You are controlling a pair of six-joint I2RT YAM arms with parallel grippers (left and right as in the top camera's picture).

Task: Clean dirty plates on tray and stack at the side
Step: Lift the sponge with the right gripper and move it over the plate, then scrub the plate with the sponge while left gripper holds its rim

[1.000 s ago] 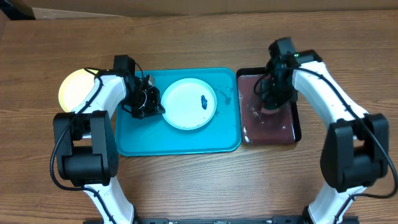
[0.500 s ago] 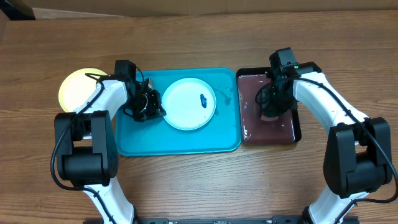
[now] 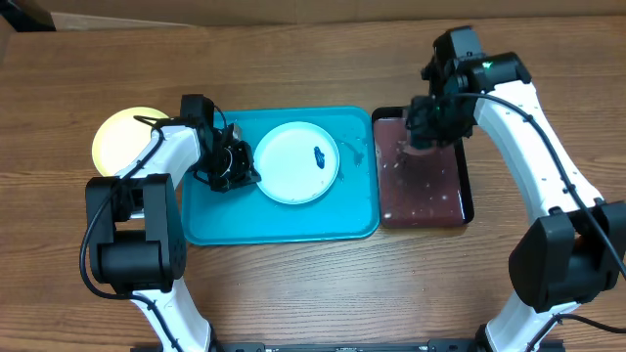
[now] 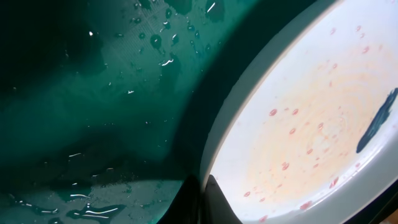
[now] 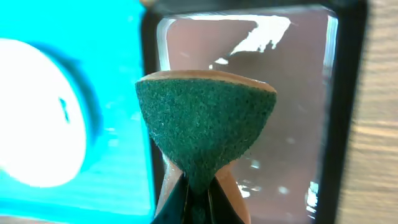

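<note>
Right gripper point(image 3: 427, 129) had lifted off the black tray point(image 3: 468, 200) since a second ago and moved to that tray's far end, just right of the turquoise tray's point(image 3: 284, 223) far right corner. It took the sponge point(image 3: 421, 139) along. The wrist view showed the jaws pressed together on the sponge's point(image 5: 205, 134) narrow bottom end, with the green scrubby face fanning out above the right gripper point(image 5: 198, 190). Below it, the wet black tray point(image 5: 339, 124) had nothing else on it.

Left side barely changed, maybe a tiny shift in the first half second. The left gripper point(image 3: 235, 166) sat inside the turquoise tray near its left end, pinched shut on the left rim of the white plate point(image 3: 293, 166). The left wrist view was a super close look at the white plate point(image 4: 311, 118) edge going into the fingertips point(image 4: 214, 196). It also showed little reddish specks and the dark smudge point(image 4: 376, 121) still on the plate. Water drops were all over the turquoise tray point(image 4: 93, 93) floor.

The white plate lay flat in the middle of the turquoise tray, smudge point(image 3: 320, 154) toward its right side. The yellow-green plate point(image 3: 117, 137) sat on the table point(image 3: 313, 293) just off the turquoise tray's left edge, partly hidden by the left arm.
</note>
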